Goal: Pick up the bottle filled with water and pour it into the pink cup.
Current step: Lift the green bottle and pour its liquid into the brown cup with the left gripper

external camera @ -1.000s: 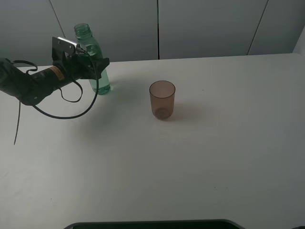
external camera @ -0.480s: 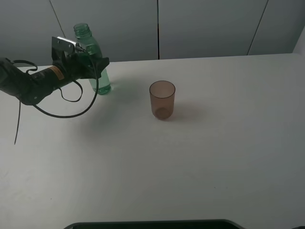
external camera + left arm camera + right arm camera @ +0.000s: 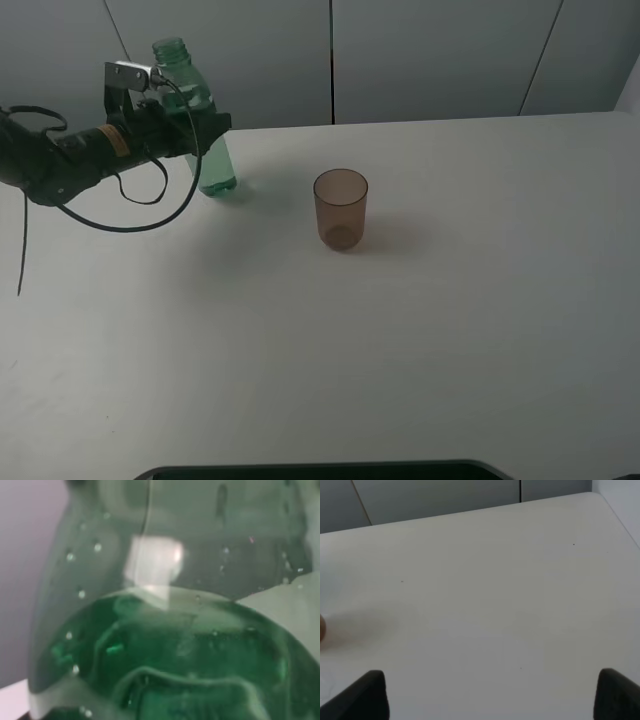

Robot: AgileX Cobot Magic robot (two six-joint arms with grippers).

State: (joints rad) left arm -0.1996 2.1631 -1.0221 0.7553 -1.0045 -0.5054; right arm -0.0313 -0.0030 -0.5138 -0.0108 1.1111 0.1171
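Observation:
The green-tinted bottle (image 3: 214, 163), without a cap, is upright at the back left of the white table (image 3: 400, 330), with its base at or just above the surface. My left gripper (image 3: 200, 130) is shut around its middle. In the left wrist view the bottle (image 3: 170, 630) fills the frame, with water and bubbles inside. The pink cup (image 3: 340, 208) stands upright and empty near the table's middle, to the right of the bottle. My right gripper (image 3: 492, 697) is open and empty over bare table; it does not show in the exterior view.
A grey panelled wall (image 3: 420, 55) runs right behind the table's back edge. Black cables (image 3: 110, 222) hang from the left arm over the table. A dark edge (image 3: 320, 468) lies along the table's front.
The left arm has risen and shifted slightly left with the bottle in its grip; the bottle's base has moved up a little. The cup has not moved.

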